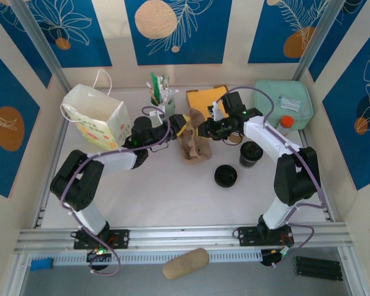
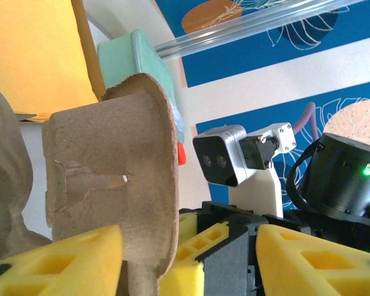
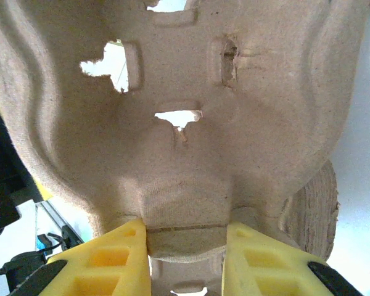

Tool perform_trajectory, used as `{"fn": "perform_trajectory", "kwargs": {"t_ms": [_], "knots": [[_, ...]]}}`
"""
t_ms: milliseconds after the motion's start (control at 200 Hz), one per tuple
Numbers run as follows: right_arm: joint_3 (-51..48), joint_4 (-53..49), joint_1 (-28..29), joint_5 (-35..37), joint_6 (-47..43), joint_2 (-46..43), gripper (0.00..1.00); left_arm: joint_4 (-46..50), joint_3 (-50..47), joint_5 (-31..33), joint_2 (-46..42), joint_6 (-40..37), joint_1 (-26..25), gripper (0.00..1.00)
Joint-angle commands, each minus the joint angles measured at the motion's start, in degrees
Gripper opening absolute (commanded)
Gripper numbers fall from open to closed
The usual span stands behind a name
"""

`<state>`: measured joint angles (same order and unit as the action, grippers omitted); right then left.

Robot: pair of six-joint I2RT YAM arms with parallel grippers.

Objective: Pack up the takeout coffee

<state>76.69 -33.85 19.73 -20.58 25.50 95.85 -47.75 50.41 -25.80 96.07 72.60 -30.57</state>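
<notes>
Pinches a tab of the brown pulp cup carrier (image 3: 185, 123) tight between the right fingers (image 3: 186, 246). Holds the left fingers (image 2: 188, 237) wide apart, with a curved wall of the carrier between them, just beside one finger and not squeezed. Brings both arms together over the middle of the desk (image 1: 172, 203). Leaves the takeout coffee (image 1: 226, 176) on the desk, apart from the carrier, seen from above as a round black lid, near a taller black stack (image 1: 251, 154).
</notes>
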Motion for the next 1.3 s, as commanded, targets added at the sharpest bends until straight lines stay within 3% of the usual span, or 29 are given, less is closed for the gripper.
{"fn": "perform_trajectory", "kwargs": {"t_ms": [0,155,295,520,655,865,1295], "knots": [[-0.6,-0.3,-0.4,-1.5,0.4,-2.6,0.28,3.4,2.6,-1.6,-6.0,-3.8,1.3,0.66],[0.2,-0.4,-0.5,-2.3,0.9,-3.8,0.28,19.0,7.9,-2.0,-13.5,-13.1,2.1,0.74],[1.0,-0.5,-0.5,-3.0,1.5,-4.8,0.28,43.7,18.3,2.2,-19.7,-27.8,2.3,0.79],[2.7,-1.3,-0.5,-3.8,1.8,-5.9,0.28,81.8,39.6,25.5,-21.7,-46.4,3.2,0.93],[2.9,-1.7,-0.5,-3.8,1.9,-6.5,0.28,96.9,50.5,35.4,-17.6,-53.8,5.9,0.98],[2.9,-2.4,-0.6,-3.5,1.6,-6.8,0.28,105.1,55.0,35.0,-11.7,-57.8,12.3,1.00],[3.2,-3.8,-2.1,-3.9,0.7,-7.0,0.28,107.1,56.4,35.5,-3.2,-60.1,17.0,0.99]]}}
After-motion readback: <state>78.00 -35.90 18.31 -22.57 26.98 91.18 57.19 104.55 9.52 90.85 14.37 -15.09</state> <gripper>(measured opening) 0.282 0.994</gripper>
